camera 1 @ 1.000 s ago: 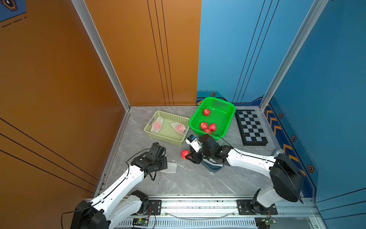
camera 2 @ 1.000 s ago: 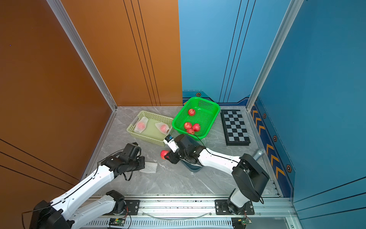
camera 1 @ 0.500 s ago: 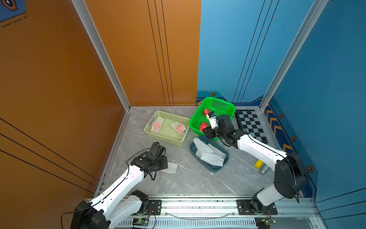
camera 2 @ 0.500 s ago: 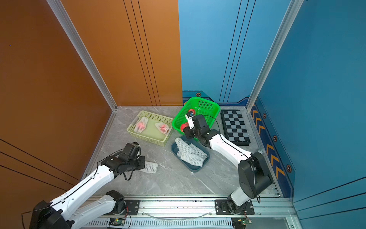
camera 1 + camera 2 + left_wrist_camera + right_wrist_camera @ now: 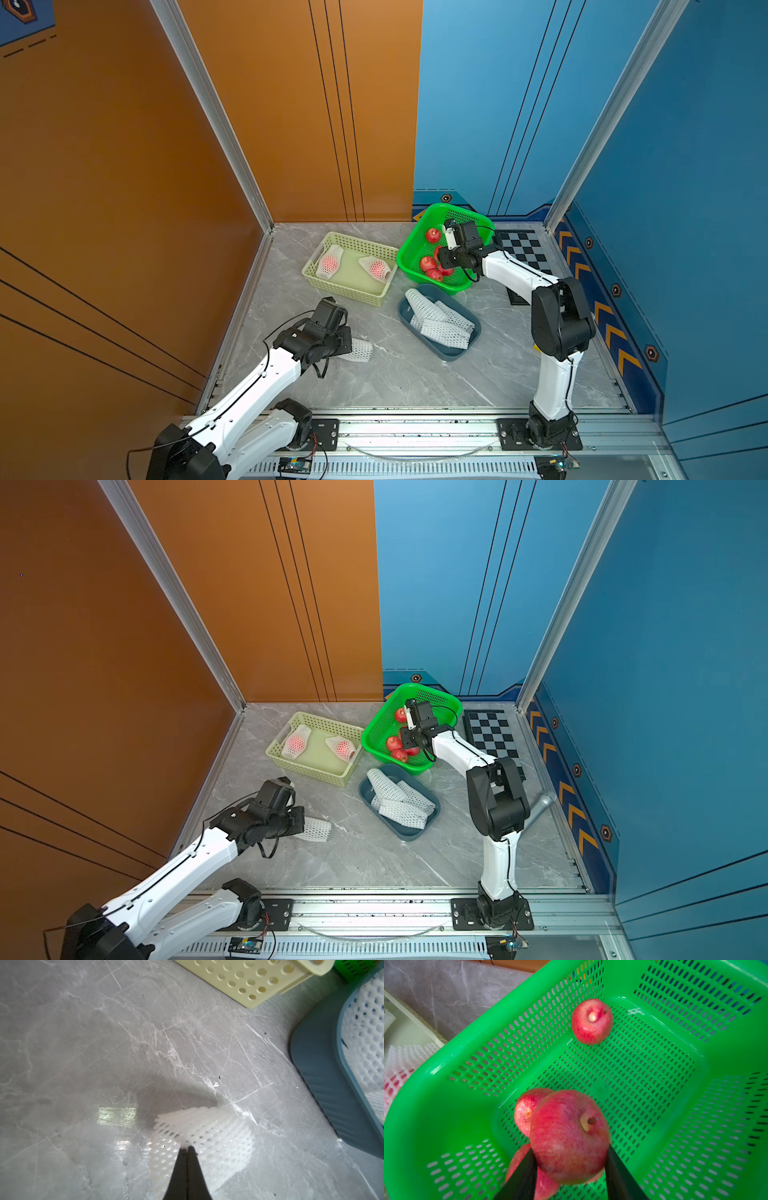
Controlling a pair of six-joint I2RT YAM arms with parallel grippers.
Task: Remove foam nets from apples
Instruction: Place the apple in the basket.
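Observation:
My left gripper [image 5: 187, 1147] is shut on the edge of an empty white foam net [image 5: 207, 1132] that is held up above the grey table, also visible in both top views [image 5: 359, 349] [image 5: 316, 828]. My right gripper [image 5: 571, 1149] is shut on a bare red apple [image 5: 569, 1136], both fingers touching its sides, above the inside of the green basket [image 5: 446, 1059]. Four more bare apples lie in that basket [image 5: 433, 235] [image 5: 428, 263] [image 5: 435, 274]. Two apples in foam nets [image 5: 330, 262] [image 5: 376, 268] lie in the pale yellow basket [image 5: 345, 291].
A blue tray [image 5: 453, 355] holding several empty foam nets [image 5: 440, 324] stands between the two arms, just in front of the green basket. A checkerboard [image 5: 523, 249] lies to the right of the green basket. Walls enclose the table on three sides.
My right arm has carried the bare apple from the table beside the blue tray back over the green basket. My left arm and its net have stayed still.

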